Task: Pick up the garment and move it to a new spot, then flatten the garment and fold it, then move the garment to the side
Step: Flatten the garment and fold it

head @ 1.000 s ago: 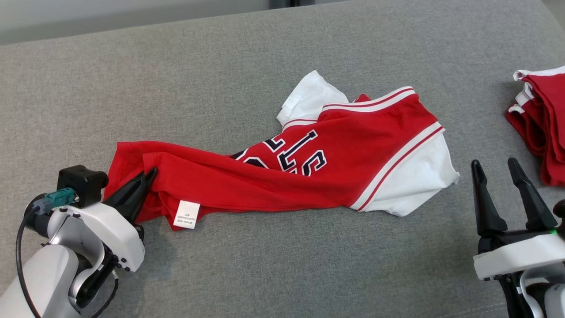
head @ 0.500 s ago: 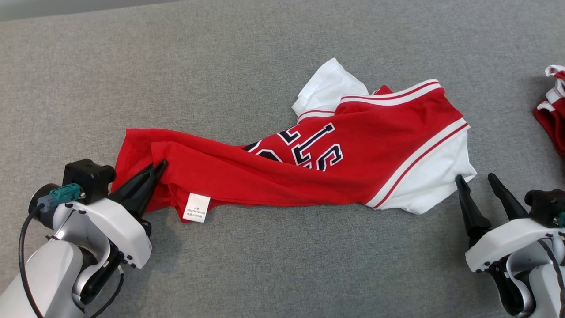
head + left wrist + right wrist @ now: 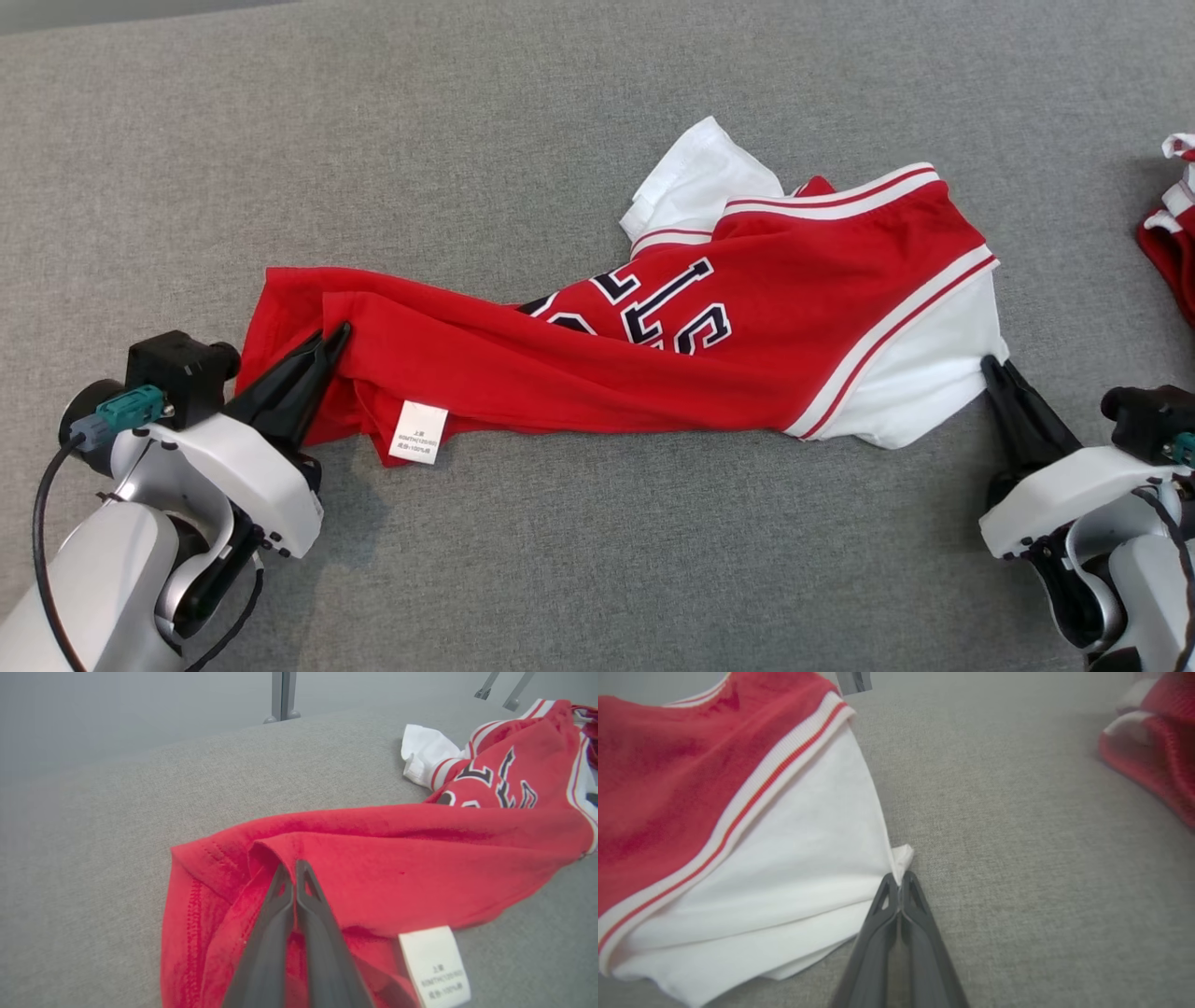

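A grey fabric bench (image 3: 560,112) carries a rumpled red-and-white shirt (image 3: 794,299) stretched across its middle; the left end effector (image 3: 333,336) is clenched on its red hem; the right end effector (image 3: 991,366) pinches a white sleeve corner.

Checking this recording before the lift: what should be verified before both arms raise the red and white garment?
1. Left gripper shut on the garment at its red edge: ok.
2. Right gripper shut on the white sleeve corner: ok, but a slim bite.
3. Garment lying flat: not ok, bunched and twisted.
4. Left fingers catching every layer: cannot tell.
5. Red pile apart from the garment: ok.
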You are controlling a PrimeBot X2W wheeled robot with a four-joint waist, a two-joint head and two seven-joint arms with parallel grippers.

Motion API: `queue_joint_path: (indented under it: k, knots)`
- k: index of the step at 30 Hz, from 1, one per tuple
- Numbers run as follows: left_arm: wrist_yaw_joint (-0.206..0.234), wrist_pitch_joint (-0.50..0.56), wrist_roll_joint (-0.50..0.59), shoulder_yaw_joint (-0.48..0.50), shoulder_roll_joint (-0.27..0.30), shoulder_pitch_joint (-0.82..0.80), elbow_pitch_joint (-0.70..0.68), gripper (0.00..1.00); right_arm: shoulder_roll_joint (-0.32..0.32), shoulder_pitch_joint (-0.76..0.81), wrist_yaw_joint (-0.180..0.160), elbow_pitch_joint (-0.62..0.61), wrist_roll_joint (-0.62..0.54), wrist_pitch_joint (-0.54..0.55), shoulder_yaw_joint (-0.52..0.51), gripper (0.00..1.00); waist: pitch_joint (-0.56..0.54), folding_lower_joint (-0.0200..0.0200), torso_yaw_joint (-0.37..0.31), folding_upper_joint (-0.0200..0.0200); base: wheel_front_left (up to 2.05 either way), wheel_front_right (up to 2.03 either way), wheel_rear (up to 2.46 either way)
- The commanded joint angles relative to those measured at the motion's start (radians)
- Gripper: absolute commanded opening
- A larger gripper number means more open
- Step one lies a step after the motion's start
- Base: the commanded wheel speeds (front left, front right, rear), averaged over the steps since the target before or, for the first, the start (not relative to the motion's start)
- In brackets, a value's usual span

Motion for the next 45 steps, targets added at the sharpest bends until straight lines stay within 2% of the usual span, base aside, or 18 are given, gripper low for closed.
queue_joint_path:
  k: [1,7,12,16,22,28,34,40,43,45]
  knots:
    - [0.006,-0.006,0.001,0.005,0.001,-0.009,-0.002,0.0,-0.014,0.011,-0.001,0.007,0.006,-0.009,-0.006,0.0,-0.002,0.0,0.0,-0.0001,0.0,0.0,0.0]
    - [0.041,-0.062,0.012,0.038,0.01,0.014,-0.055,0.0,-0.005,0.068,-0.001,-0.117,0.055,-0.088,-0.054,0.0,-0.027,0.0,-0.011,-0.0001,0.0,0.0,0.0]
    - [0.097,-0.085,0.021,0.072,0.019,0.035,-0.184,0.0,0.004,0.115,-0.001,-0.321,0.107,-0.104,-0.096,0.0,-0.056,0.0,-0.02,-0.0001,0.0,0.0,0.0]
    - [0.137,-0.082,0.027,0.101,0.027,0.026,-0.308,0.0,0.002,0.118,-0.001,-0.497,0.153,-0.078,-0.123,0.0,-0.079,0.0,-0.017,-0.0001,0.0,0.0,0.0]
    - [0.189,-0.088,0.046,0.151,0.026,-0.049,-0.479,0.0,0.016,0.034,-0.001,-0.729,0.201,-0.03,-0.195,0.0,-0.11,0.0,-0.003,-0.0001,0.0,0.0,0.0]
    - [0.24,-0.093,0.078,0.204,0.014,-0.163,-0.626,0.0,0.045,-0.103,-0.001,-0.893,0.22,0.033,-0.239,0.0,-0.144,0.0,0.005,-0.0001,0.0,0.0,0.0]
    - [0.253,-0.058,0.103,0.204,0.021,-0.254,-0.697,0.0,0.063,-0.207,-0.001,-0.969,0.209,0.104,-0.271,0.0,-0.16,0.0,0.008,-0.0001,0.0,0.0,0.0]
    - [0.237,-0.029,0.095,0.18,0.013,-0.318,-0.678,0.0,0.07,-0.264,-0.001,-0.951,0.197,0.147,-0.27,0.0,-0.142,0.0,0.007,-0.0001,0.0,0.0,0.0]
    - [0.207,-0.023,0.074,0.164,0.002,-0.376,-0.61,0.0,0.063,-0.318,-0.001,-0.897,0.194,0.161,-0.26,0.0,-0.115,0.0,0.007,-0.0001,0.0,0.0,0.0]
    - [0.162,-0.032,0.053,0.146,-0.015,-0.457,-0.506,0.0,0.053,-0.394,-0.001,-0.813,0.192,0.157,-0.239,0.0,-0.082,0.0,0.006,-0.0001,0.0,0.0,0.0]
